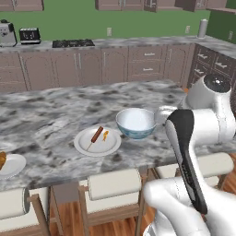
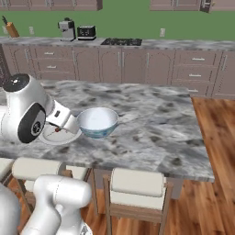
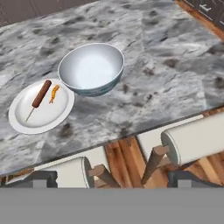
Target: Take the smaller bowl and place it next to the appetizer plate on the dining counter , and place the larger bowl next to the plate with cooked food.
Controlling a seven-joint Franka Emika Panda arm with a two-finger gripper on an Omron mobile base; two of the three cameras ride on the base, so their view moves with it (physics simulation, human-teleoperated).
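The big white bowl with the blue-teal painted outside (image 1: 136,122) sits upright on the grey-white marbled stone surface of the island (image 1: 55,108), just beside the wide round white plate carrying a thin brown sausage stick and a small orange piece (image 1: 97,141). In the hand view the bowl's rim slightly overlaps the plate's edge, so whether they touch cannot be told. Both stand near the surface's near edge, above the cream-cushioned wooden stools (image 1: 114,183) tucked under it.

At the far left edge of the left base view, a small round white plate with a brown-orange wedge of food (image 1: 10,164) lies on the same surface, well apart from the wide plate.

The white arm is folded, its upper link rising beside the bowl and the wrist bent back toward the base. The hand (image 3: 112,178) is raised off the surface and drawn back over the stools, looking down at an angle on the bowl (image 3: 91,68) and the plate (image 3: 41,106). Its two dark fingertips (image 3: 37,178) stand wide apart at the bottom of the hand view, with nothing between them.

In the right base view the arm's wrist housing covers most of the wide plate (image 2: 57,136), and the bowl (image 2: 97,122) stands just to its right.
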